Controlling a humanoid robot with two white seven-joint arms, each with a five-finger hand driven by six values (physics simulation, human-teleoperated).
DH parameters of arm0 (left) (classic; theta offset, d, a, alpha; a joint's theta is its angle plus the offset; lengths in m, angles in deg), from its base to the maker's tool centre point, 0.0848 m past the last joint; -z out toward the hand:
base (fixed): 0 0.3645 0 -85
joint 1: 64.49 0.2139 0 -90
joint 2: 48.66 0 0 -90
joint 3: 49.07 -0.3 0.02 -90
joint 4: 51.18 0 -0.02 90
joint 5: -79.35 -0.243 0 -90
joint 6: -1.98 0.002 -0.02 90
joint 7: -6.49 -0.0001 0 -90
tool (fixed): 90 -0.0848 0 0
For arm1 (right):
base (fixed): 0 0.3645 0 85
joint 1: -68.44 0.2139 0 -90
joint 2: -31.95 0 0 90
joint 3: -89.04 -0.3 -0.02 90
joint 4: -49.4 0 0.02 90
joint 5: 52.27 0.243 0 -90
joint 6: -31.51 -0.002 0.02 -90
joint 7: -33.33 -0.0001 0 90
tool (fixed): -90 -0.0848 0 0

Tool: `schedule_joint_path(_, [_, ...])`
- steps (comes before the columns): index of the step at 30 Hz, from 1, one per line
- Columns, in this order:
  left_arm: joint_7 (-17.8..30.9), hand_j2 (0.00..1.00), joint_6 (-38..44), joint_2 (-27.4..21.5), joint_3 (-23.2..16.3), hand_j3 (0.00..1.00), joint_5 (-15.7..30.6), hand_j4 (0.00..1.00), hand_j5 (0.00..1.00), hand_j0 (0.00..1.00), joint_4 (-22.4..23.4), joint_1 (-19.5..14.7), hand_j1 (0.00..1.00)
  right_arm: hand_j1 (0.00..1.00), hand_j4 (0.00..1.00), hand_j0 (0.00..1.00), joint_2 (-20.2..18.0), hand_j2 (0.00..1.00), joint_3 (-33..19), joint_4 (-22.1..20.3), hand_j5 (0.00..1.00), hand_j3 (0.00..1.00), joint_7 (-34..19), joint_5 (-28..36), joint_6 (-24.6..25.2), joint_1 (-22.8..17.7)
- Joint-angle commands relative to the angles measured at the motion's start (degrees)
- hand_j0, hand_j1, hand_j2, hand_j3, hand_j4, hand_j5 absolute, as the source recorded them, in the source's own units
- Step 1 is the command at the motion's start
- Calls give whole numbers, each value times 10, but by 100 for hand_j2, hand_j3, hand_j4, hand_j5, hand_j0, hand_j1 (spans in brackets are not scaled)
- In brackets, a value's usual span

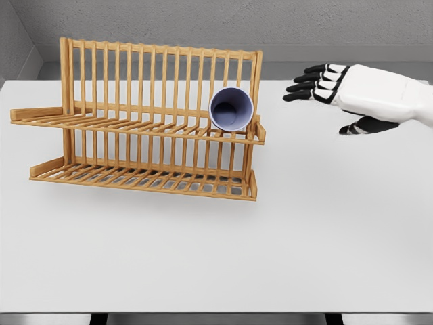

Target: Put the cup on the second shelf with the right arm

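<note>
A pale lavender cup [231,109] lies on its side on the upper shelf of a wooden two-tier dish rack [145,122], near the rack's right end, its open mouth facing me. My right hand [325,95] hovers over the table to the right of the rack, apart from the cup, with black fingers spread and nothing in them. The left arm does not show.
The rack stands on a white table [270,257], back left of centre. A grey wall runs behind the table. The lower shelf [142,177] of the rack holds nothing.
</note>
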Motion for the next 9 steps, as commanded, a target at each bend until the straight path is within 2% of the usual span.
schedule_joint_path(1, [1,100,0,0,0,100,0,100,100,100,0,0,100,100,100,100,0,100,-24,2,100,100,0,3,2,-1])
schedule_joint_path(9, [0,100,-1,0,1,100,2,100,100,100,0,0,100,100,100,100,10,100,-24,5,100,100,0,1,2,-13])
